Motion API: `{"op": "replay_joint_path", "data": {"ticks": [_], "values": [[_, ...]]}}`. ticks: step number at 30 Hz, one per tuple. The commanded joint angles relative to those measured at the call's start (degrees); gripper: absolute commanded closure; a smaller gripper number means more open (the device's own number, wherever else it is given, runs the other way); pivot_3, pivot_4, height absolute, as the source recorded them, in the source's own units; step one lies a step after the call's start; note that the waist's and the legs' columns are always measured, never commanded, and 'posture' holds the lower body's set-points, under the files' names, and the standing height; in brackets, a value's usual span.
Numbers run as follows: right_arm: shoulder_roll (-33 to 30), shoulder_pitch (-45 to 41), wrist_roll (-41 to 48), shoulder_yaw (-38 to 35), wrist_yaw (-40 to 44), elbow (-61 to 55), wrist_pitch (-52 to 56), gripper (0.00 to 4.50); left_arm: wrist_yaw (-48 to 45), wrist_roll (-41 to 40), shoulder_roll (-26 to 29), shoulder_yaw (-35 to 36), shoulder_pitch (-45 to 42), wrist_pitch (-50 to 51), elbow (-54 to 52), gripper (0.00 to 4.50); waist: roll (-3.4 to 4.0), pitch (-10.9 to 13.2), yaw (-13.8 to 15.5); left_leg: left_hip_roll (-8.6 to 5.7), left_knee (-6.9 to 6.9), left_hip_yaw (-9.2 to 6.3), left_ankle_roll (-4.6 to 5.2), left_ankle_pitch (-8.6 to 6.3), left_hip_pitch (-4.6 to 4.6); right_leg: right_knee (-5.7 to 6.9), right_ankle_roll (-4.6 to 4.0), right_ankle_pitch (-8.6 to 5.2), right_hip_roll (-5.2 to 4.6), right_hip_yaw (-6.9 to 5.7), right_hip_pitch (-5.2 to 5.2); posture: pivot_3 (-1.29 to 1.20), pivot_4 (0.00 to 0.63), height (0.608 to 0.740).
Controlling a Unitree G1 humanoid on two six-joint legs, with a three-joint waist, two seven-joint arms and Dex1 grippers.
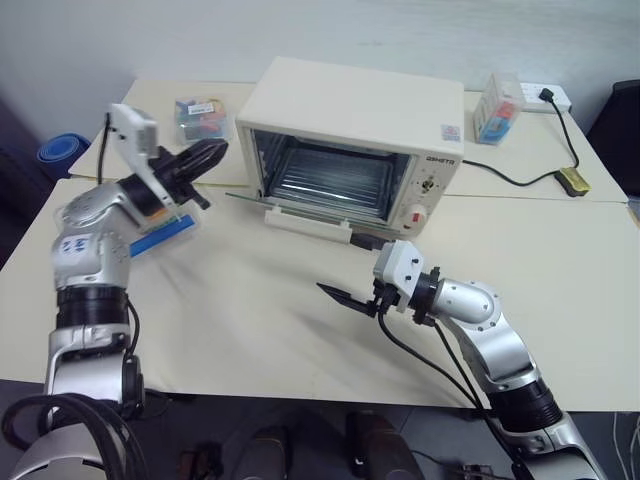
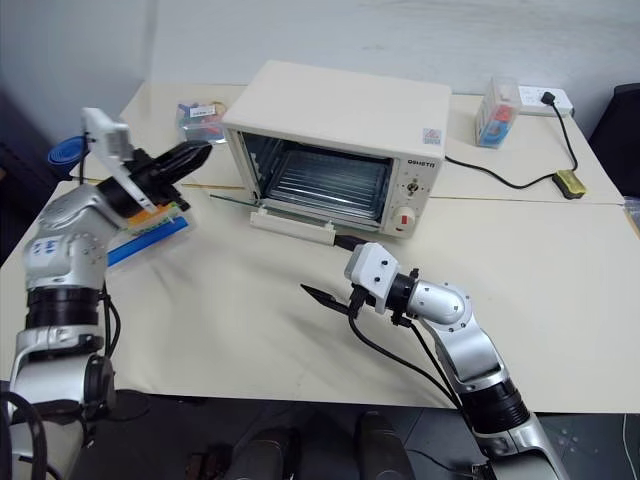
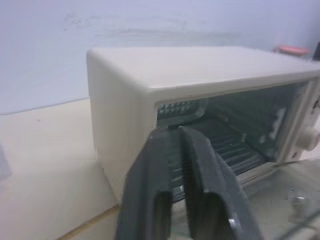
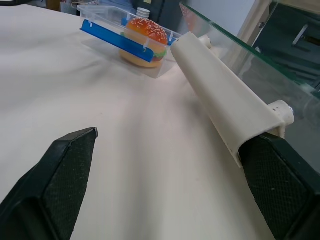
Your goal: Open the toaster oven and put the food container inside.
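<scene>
The toaster oven [image 1: 350, 125] stands at the middle back of the table with its glass door [image 1: 300, 205] dropped down and the wire rack showing. My left gripper [image 1: 213, 152] is shut with nothing in it, raised in the air at the oven's left side and pointing at the opening. Beneath that arm, on the table, lies the food container [image 4: 131, 36], clear with a blue clip strip [image 1: 160, 238] and a sesame burger inside. My right gripper [image 1: 345, 297] is open, low over the table just in front of the door's cream handle [image 4: 225, 110].
A small clear box of colourful bits [image 1: 200, 115] sits behind the left arm. An upright clear box [image 1: 497, 108] and a power strip [image 1: 548, 97] are at the back right, with a black cable [image 1: 520, 182] running to the oven. A seam joins two tables.
</scene>
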Motion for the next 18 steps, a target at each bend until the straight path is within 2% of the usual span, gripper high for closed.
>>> {"op": "replay_joint_path", "data": {"ticks": [1, 5, 8, 13, 18], "values": [[-0.2, 2.0, 0.0, -0.8, 0.4, -1.4, -3.4, 0.00, -5.7, 5.1, 0.1, -4.2, -2.3, -6.1, 4.8, 4.36, 0.00, 0.0, 0.0, 0.02, -0.01, 0.02, 0.00, 0.00, -0.03, 0.08, 0.00, 0.00, 0.02, 0.02, -0.03, 0.00, 0.150, 0.740], [-2.6, 10.3, 0.5, -4.1, 0.1, -2.6, -6.1, 0.00, -12.1, 10.6, 2.5, -9.7, -0.3, -9.9, 4.7, 4.36, -0.01, 0.0, 0.4, 0.02, -0.01, 0.06, 0.03, -0.02, -0.14, 0.00, 0.02, -0.01, -0.03, -0.04, -0.08, 0.00, 0.150, 0.740], [-4.5, 17.7, 2.2, -8.3, -0.3, -4.1, -7.7, 0.00, -13.1, 10.6, 2.9, -10.7, 2.3, -6.9, 0.5, 4.36, -0.01, 0.0, 0.5, -0.03, 0.00, 0.12, 0.12, -0.07, -0.19, -0.06, 0.06, -0.03, -0.12, -0.06, -0.08, 0.00, 0.150, 0.740], [-6.6, 26.1, 5.9, -17.2, -0.3, -3.8, -11.0, 0.00, -5.3, 12.5, 0.3, -10.0, 7.8, -3.1, -3.2, 4.36, -0.02, 0.0, 0.6, -0.06, 0.20, 0.16, 0.49, -0.27, -0.16, -0.06, 0.12, -0.01, -0.17, 0.02, 0.02, 0.00, 0.150, 0.740], [-6.4, 23.9, 11.2, -21.4, 0.3, -3.4, -10.4, 0.00, 0.9, 12.3, -2.9, -8.8, 11.7, 0.6, -7.2, 4.36, -0.05, 0.0, 0.2, -0.02, 0.17, 0.16, 0.48, -0.23, 0.41, 0.09, 0.11, 0.03, -0.11, 0.16, 0.38, 0.00, 0.150, 0.740]]}}
